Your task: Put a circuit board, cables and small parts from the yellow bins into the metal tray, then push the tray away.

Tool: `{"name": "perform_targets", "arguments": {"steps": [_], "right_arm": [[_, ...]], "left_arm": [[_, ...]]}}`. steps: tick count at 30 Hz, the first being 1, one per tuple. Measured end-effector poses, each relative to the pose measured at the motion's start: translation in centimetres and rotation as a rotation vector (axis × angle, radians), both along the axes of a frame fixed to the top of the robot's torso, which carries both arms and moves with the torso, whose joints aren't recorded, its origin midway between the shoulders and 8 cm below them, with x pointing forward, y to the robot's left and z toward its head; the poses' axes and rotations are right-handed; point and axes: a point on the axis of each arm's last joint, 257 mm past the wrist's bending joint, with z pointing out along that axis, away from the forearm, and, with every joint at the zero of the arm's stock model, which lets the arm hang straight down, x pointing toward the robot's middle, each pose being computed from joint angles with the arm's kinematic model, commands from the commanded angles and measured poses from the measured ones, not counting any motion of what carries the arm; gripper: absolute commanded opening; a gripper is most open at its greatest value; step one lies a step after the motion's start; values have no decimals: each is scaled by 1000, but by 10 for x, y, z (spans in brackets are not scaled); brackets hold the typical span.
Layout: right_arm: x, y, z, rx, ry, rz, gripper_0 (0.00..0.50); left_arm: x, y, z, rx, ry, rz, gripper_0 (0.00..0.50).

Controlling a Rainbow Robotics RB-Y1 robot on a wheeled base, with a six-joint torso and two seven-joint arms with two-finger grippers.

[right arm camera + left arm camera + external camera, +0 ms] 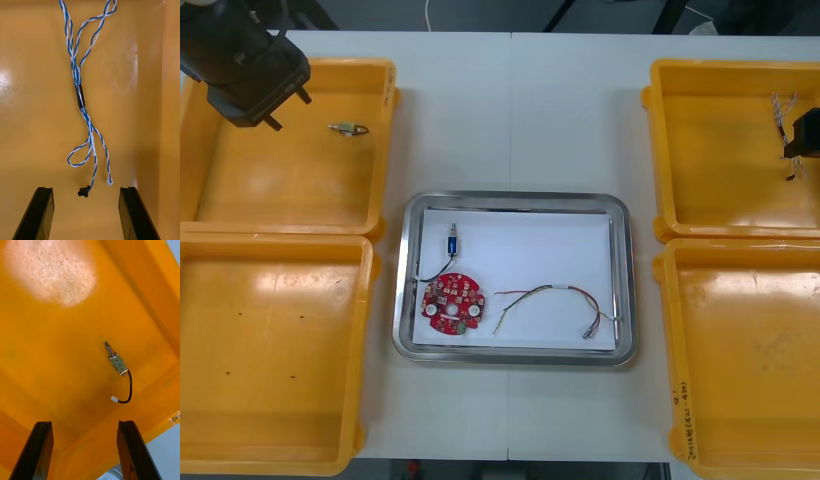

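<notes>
The metal tray [511, 199], white inside, holds a round red circuit board [451, 305], a small blue metal part [451, 243] on a black lead, and a red and yellow cable [548, 297]. My left gripper [288, 110] hovers open over the far left yellow bin [384, 150]. A small metal part [117, 363] with a black lead lies on the bin floor beyond the left gripper [84, 452]. My right gripper [800, 150] is over the far right bin [720, 170]. It stands open [85, 213], with the black end of a twisted blue and white cable [80, 97] just ahead of its fingertips.
The near left bin [280, 350] and near right bin [750, 350] flank the tray. The same small metal part [348, 128] lies to the right of the left gripper. Bare table lies beyond the tray, between the two far bins.
</notes>
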Motion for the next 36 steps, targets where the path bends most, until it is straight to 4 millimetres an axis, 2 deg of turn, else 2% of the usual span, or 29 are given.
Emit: {"name": "perform_targets", "arguments": {"steps": [7, 17, 27, 36], "right_arm": [[0, 2, -16, -2, -1, 0, 500], [-2, 2, -30, 11, -2, -4, 500], [-6, 6, -42, 19, 13, -2, 500], [-7, 7, -45, 24, 17, -7, 500]], "left_arm": [[15, 4, -1, -43, -15, 43, 500], [33, -3, -11, -83, -37, 65, 500], [48, -9, -31, -153, -38, 152, 500], [66, -24, -53, -142, -67, 144, 500]]}}
